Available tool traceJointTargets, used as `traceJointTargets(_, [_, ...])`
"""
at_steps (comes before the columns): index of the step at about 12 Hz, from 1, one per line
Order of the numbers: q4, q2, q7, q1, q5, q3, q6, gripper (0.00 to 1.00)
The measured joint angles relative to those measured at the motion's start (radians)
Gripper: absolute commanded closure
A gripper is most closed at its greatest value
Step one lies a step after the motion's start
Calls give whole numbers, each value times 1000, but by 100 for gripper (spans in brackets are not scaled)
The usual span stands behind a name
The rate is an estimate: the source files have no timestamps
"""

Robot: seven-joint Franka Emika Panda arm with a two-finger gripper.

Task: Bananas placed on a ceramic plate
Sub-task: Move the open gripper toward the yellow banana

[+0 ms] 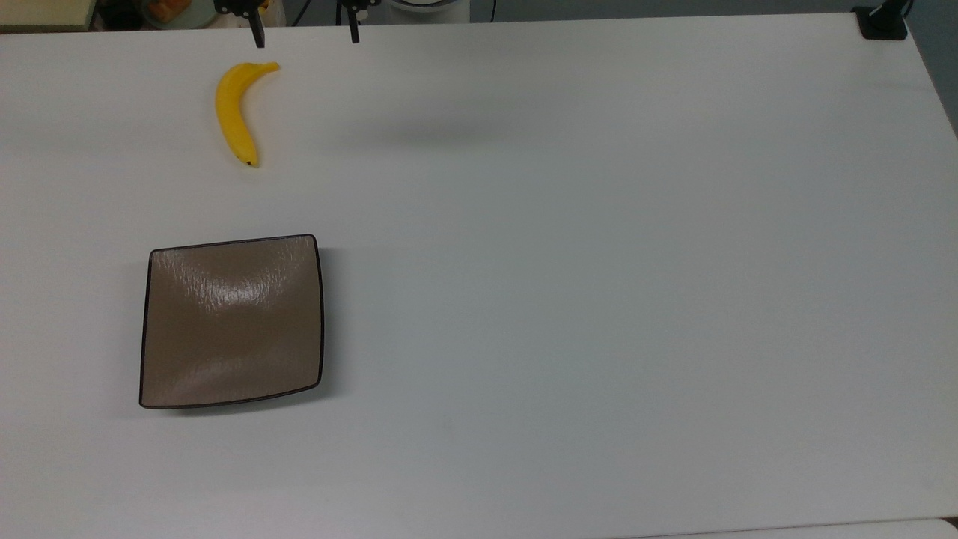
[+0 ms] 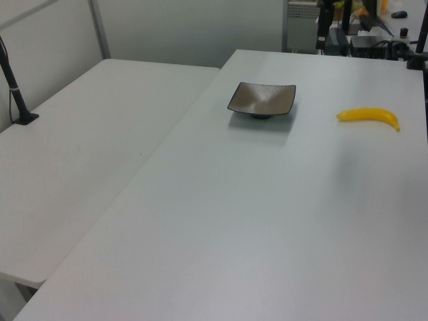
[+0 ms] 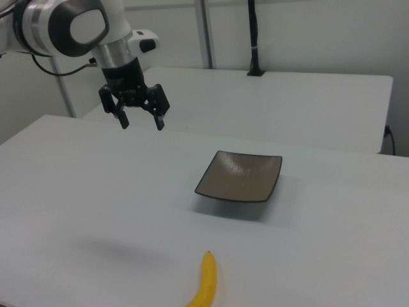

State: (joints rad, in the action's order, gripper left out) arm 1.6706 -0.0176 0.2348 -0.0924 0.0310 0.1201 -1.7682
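Yellow banana (image 1: 238, 112) lies upper left on the desk (image 1: 599, 262), well apart from the plate (image 1: 232, 322). Hand (image 3: 140, 121) hovers wide, empty. Likely light, smooth; grip mid-body.

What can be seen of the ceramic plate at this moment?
The ceramic plate is square with rounded corners, glossy taupe-brown, with a thin dark rim and a faintly streaked glaze that catches the light. Its edges curve upward and, in the left view, it seems to sit on a small dark foot. It rests flat on the white table with nothing on it. The banana lies apart from it, and the open gripper hangs above the table, not touching it.
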Motion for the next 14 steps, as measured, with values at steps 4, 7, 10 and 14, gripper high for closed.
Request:
traceJointTargets(4, [13, 1, -7, -5, 0, 2, 0, 0])
traceJointTargets(7, [14, 2, -7, -5, 0, 2, 0, 0])
traceJointTargets(10, [15, 2, -7, -4, 0, 6, 0, 0])
traceJointTargets(14, [16, 2, -7, 46, 0, 12, 11, 0])
